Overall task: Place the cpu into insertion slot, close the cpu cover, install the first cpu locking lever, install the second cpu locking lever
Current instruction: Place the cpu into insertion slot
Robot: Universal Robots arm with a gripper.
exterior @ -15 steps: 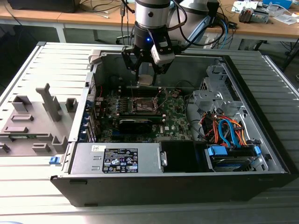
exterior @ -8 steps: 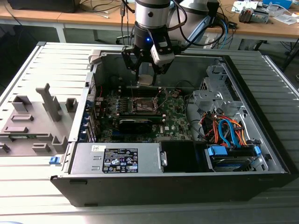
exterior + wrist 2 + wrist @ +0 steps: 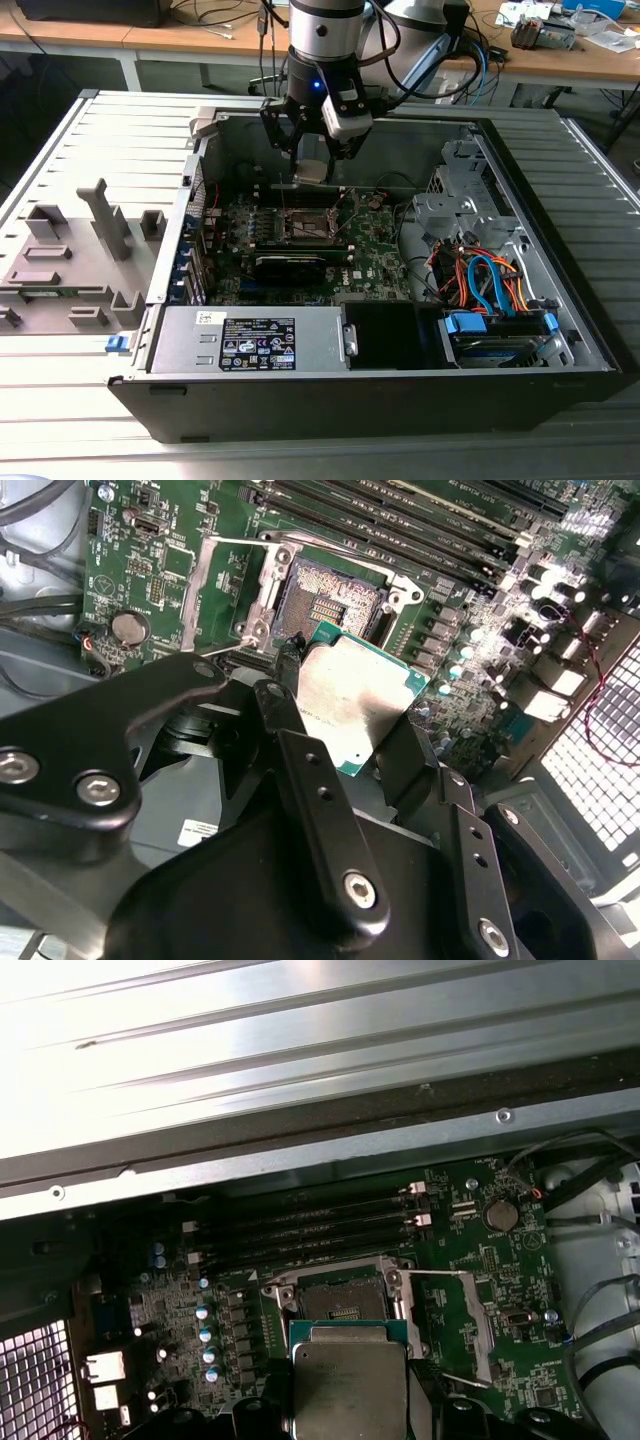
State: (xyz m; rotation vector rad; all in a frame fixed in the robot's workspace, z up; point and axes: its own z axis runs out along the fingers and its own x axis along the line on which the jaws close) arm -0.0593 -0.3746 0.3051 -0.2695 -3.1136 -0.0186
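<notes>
- Gripper (image 3: pixel 312 165): black metal linkage with screw heads, hanging inside the open computer case (image 3: pixel 350 405). In both wrist views its jaws are clamped on 2 opposite edges of the cpu (image 3: pixel 350 705).
- Cpu (image 3: pixel 345 1385): small flat square with a dull silvery lid and rounded corners, on a green backing with a teal edge. It is held in the air above the board, near the insertion slot (image 3: pixel 325 605) and not seated in it.
- Insertion slot (image 3: pixel 345 1305): square socket with a dark centre showing a fine contact pattern, inside a bright metal rim. It holds no chip.
- Cpu cover (image 3: pixel 482 1335): thin silvery frame with a cut-out middle, swung open beside the slot. Green board shows through the cut-out.
- Motherboard (image 3: pixel 375 255): green and densely populated. 4 long dark memory slots (image 3: pixel 300 1225) run along 1 side of the socket, and a round coin battery (image 3: pixel 130 628) sits past the cover.
- Long black card (image 3: pixel 300 265): lies across the board in front of the socket in the exterior view.
- Power supply (image 3: pixel 250 340): grey metal box with a label, at the case's near wall.
- Cables (image 3: pixel 485 280): orange and blue bundle toward the exterior view's right.
- Counter (image 3: pixel 60 400): ribbed grey metal, carrying the case and grey plastic fixture blocks (image 3: pixel 80 250).
</notes>
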